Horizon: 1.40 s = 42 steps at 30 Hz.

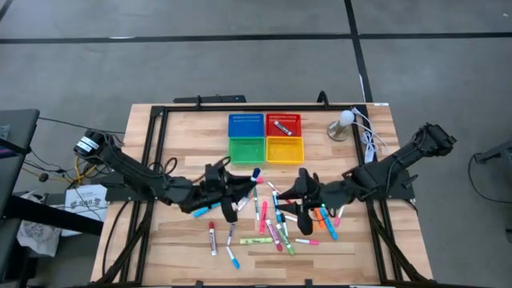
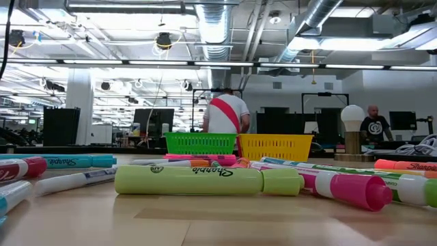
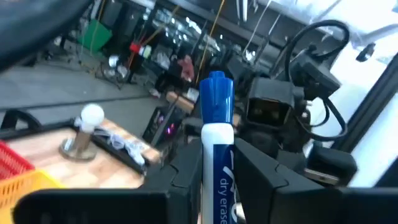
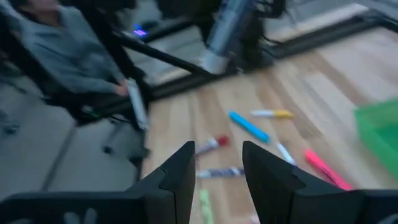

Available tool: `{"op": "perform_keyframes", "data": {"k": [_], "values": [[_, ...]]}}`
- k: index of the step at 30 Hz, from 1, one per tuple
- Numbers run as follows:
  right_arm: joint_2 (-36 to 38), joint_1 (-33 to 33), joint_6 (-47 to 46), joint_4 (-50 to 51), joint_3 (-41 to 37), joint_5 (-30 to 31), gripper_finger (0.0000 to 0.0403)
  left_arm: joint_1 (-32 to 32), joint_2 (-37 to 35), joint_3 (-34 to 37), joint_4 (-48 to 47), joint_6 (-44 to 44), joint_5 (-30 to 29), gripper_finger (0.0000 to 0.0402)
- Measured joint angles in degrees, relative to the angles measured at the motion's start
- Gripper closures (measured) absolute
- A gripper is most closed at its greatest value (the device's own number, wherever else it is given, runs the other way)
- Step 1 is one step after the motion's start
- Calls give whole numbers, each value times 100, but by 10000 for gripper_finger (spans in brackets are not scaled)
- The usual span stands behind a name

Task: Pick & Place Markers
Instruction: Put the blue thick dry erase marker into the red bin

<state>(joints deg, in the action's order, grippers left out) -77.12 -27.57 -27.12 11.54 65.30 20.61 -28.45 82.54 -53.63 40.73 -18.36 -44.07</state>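
Note:
Many coloured markers (image 1: 272, 220) lie scattered on the wooden table's near half. In the low view a yellow-green one (image 2: 205, 181) lies in front. My left gripper (image 1: 234, 186) is raised left of the pile and is shut on a white dry-erase marker with a blue cap (image 3: 216, 99); its cap also shows from above (image 1: 256, 172). My right gripper (image 1: 302, 186) hovers over the pile's right part. Its fingers (image 4: 180, 171) stand apart with nothing between them, and loose markers (image 4: 249, 126) lie on the table beyond. My left gripper pinches the marker's white body (image 3: 217, 155) between its two fingers (image 3: 261, 168). The marker lies along the fingers, its blue-capped end sticking out past the fingertips. The fingers reach out roughly level toward the table's right, and the marker is lifted clear of the table.
Four square trays stand at the table's far middle: blue (image 1: 246, 125), red (image 1: 298, 120) with a marker in it, green (image 1: 246, 149) and yellow (image 1: 285, 150). A bulb on a wooden base (image 1: 344, 124) and a white cable stand at the far right. People show beyond the table.

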Motion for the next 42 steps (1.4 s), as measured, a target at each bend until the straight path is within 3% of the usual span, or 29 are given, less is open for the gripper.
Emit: {"op": "perform_keyframes", "data": {"k": [5, 17, 23, 32, 42], "values": [[0, 260, 115, -353, 0, -286, 266, 115, 9, 0, 309, 16, 148, 324], [0, 855, 63, -884, 3, -1191, 155, 343, 525, 0, 1308, -12, 697, 324], [0, 1061, 65, -1073, 4, -1467, 154, 485, 759, 0, 1835, -53, 801, 324], [-6, 1248, 67, -1225, 4, -1485, 154, 715, 791, 0, 1893, -206, 962, 324], [-599, 1469, 62, -1542, 77, -1606, 155, 846, 791, 0, 1915, -298, 1086, 324]]}}
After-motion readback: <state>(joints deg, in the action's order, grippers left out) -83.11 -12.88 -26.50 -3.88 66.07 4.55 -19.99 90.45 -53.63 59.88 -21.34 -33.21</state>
